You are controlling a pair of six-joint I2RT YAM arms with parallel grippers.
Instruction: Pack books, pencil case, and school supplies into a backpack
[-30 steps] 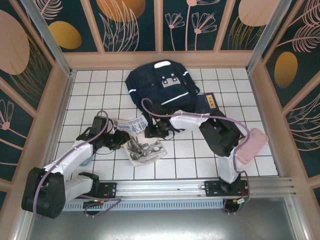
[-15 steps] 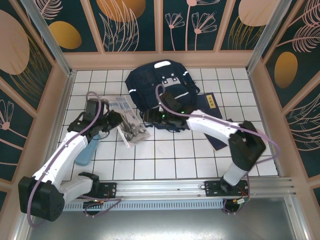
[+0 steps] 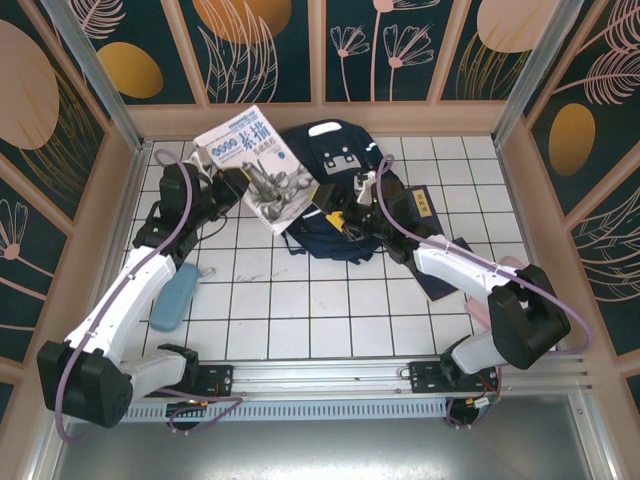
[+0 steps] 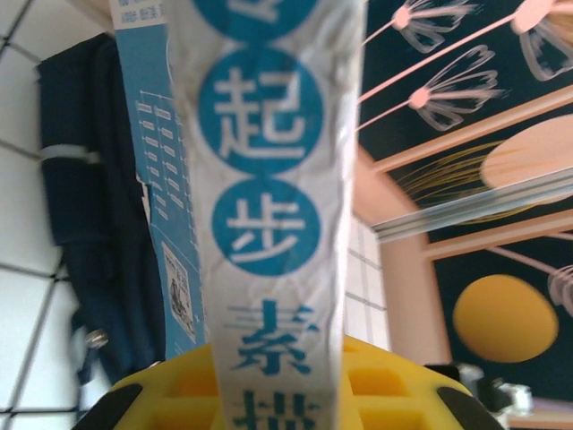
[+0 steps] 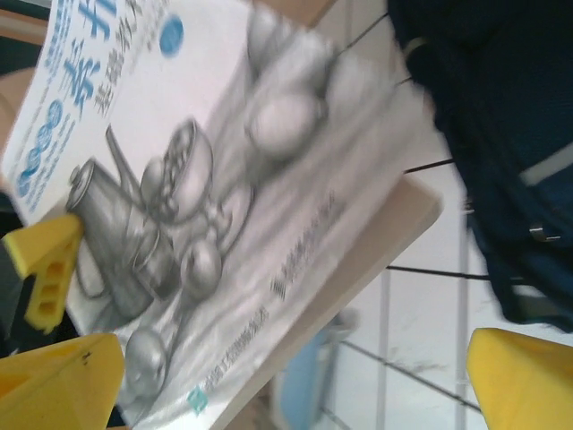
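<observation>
Pinching the white-and-blue softcover book [image 3: 262, 168] by its edge, the left hand [image 3: 228, 184] holds it tilted above the white tiled table [image 3: 300, 300]. Just right of that hand lies the dark navy fabric backpack [image 3: 345, 152], where the right hand [image 3: 338, 212] sits spread wide, possibly touching the fabric.

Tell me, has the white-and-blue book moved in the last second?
Yes. Held in the left gripper, the book has gone from the middle tiles toward the back wall, left of the backpack.

White tiled floor [image 3: 300, 300] ringed by dark floral wall panels [image 3: 265, 50] in wooden frames [image 3: 318, 50].
</observation>
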